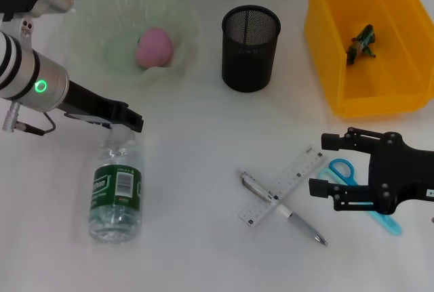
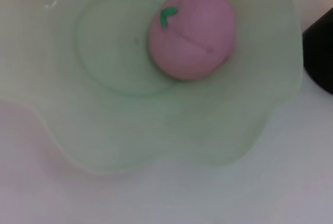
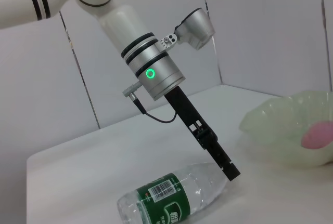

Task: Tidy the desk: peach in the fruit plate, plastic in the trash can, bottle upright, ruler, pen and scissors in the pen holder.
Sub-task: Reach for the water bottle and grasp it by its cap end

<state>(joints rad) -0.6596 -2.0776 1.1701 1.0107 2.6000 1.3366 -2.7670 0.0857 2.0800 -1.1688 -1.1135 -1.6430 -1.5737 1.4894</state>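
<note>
clear plastic bottle: lying flat, seven o'clock of fruit plate.
left gripper: at its cap; closure cannot be told.
right gripper: spread, empty.
risk: round bottle rolls from glancing contact.

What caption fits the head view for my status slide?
Peach in fruit plate; left gripper at the lying bottle's neck; right gripper hovering over scissors.
</note>
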